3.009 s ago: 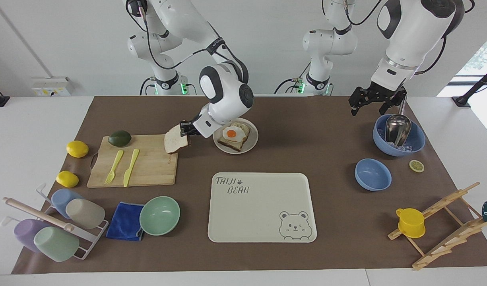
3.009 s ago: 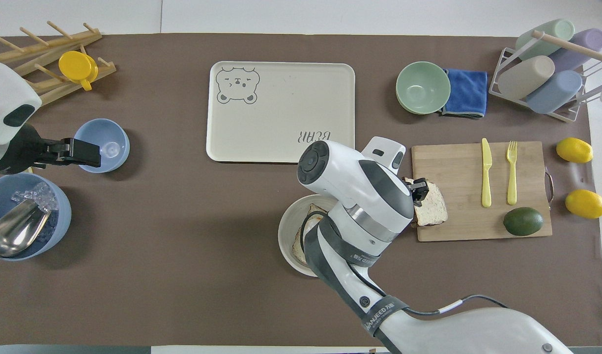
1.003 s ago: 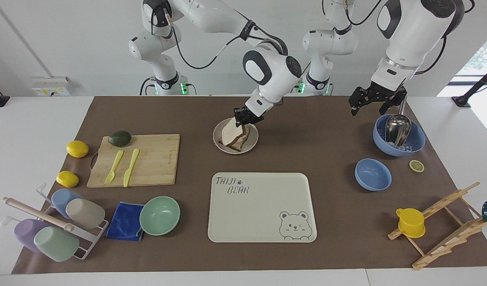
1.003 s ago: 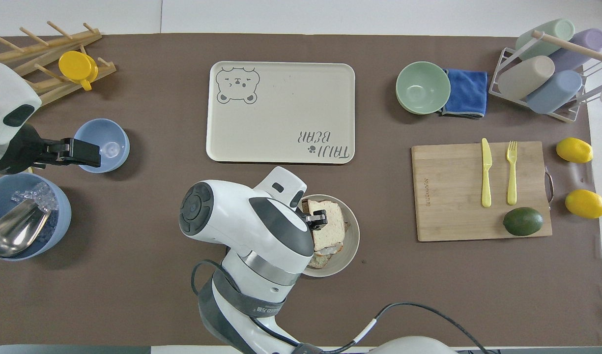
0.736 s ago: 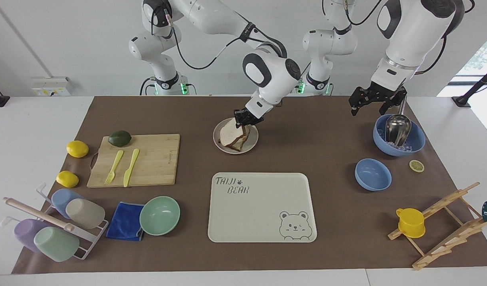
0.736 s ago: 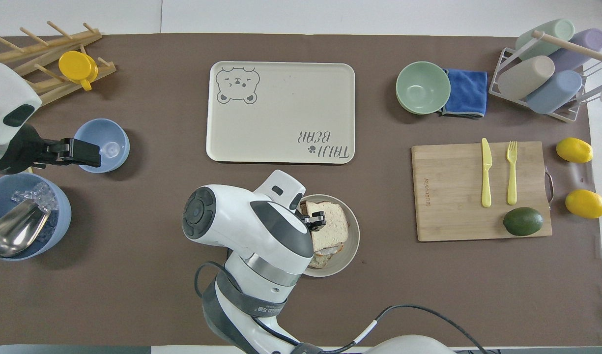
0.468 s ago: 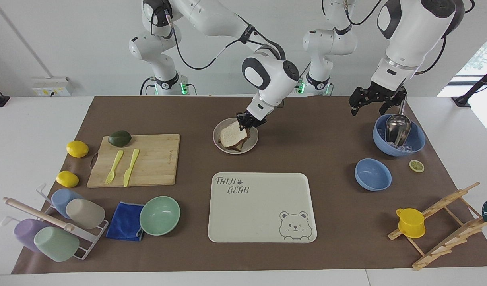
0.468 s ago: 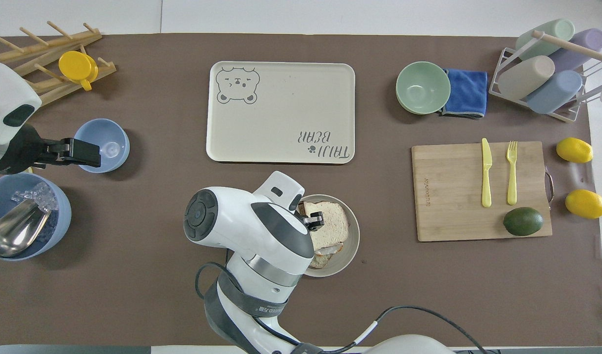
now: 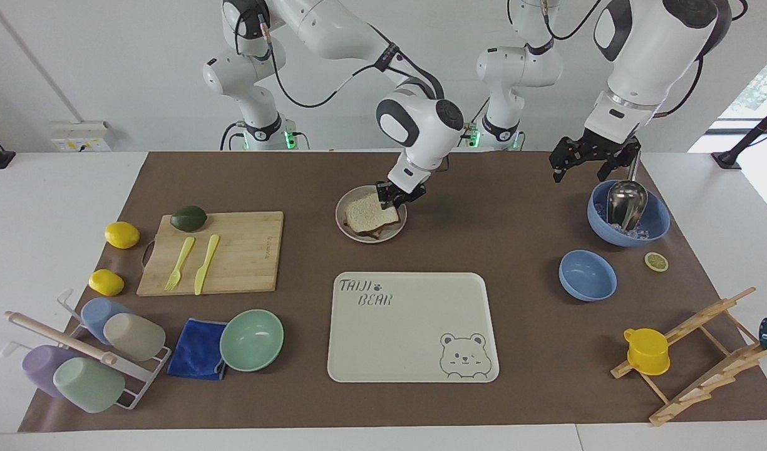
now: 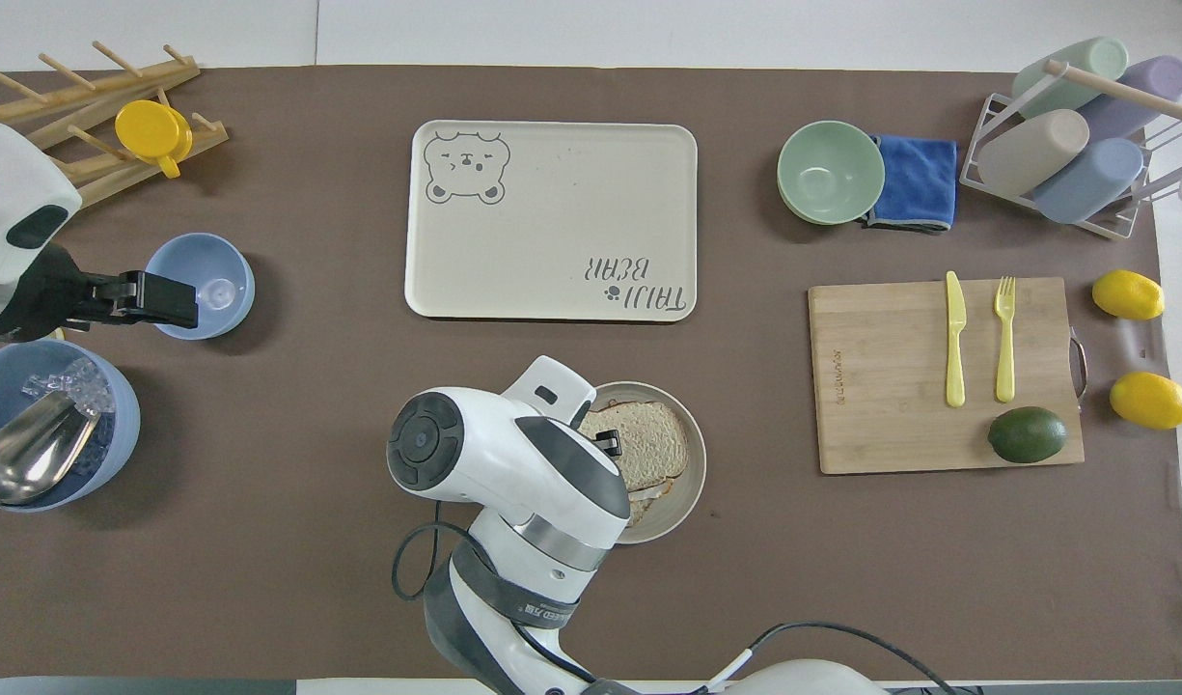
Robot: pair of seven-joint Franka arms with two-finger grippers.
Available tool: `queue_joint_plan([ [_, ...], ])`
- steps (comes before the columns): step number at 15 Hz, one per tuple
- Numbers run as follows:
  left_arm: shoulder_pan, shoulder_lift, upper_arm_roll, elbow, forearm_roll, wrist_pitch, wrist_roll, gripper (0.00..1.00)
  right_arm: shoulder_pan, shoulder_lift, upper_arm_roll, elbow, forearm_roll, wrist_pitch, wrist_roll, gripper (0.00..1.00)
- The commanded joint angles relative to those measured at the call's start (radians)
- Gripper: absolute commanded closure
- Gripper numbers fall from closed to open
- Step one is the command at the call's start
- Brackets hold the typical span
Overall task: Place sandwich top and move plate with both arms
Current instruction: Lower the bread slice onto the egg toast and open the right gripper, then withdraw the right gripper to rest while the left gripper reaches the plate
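- The left gripper [image 9: 586, 168] hangs in the air at the upper right of the facing view. It is by the rim of the blue ice bowl [image 9: 655, 228], which has a metal scoop [image 9: 624, 200] in it. Its claw is spread wide and holds nothing, and this arm waits.
- The right gripper [image 9: 394, 195] is just above centre in the facing view. It is down at the edge of the plate [image 9: 397, 232] that is toward the left arm's end of the table, at a corner of the sandwich top [image 9: 369, 213]. I cannot tell whether its claw pinches the slice or is clear of it.
- The plate sits on the brown mat, upper centre in the facing view and lower centre in the overhead view.
- The sandwich top lies nearly flat on the stack on the plate. A brown crust edge of the slice under it shows on the side away from the robots.
- The cutting board [image 9: 245, 257] is at the middle left of the facing view, well apart from the plate.
- A small blue bowl [image 9: 586, 275] sits at the middle right.
- The bear tray [image 9: 408, 332] lies at the lower centre, farther from the robots than the plate and apart from it.
- The mint-green bowl [image 9: 252, 339] is at the lower left, beside the tray.
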Motion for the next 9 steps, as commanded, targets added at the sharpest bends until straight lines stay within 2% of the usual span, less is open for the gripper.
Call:
queue_joint_plan([
  [1,0.012,-0.009,-0.007,-0.001,0.010,-0.011,0.001,0.00,-0.016,-0.031,0.007,-0.041,0.024,0.033,0.016,0.33],
  [4,0.012,-0.009,-0.007,-0.001,0.010,-0.011,0.001,0.00,-0.024,-0.031,0.006,-0.018,0.067,0.034,0.020,0.32],
  [6,0.012,-0.009,-0.007,-0.001,0.010,-0.011,0.001,0.00,-0.103,-0.058,0.007,-0.005,0.075,0.033,0.010,0.19],
  [8,0.012,-0.009,-0.007,-0.001,0.010,-0.009,0.001,0.00,-0.204,-0.121,0.006,-0.002,0.148,0.033,-0.036,0.00],
  [9,0.012,-0.009,-0.007,-0.001,0.010,-0.009,0.001,0.00,-0.246,-0.151,0.006,-0.002,0.156,0.028,-0.077,0.00],
])
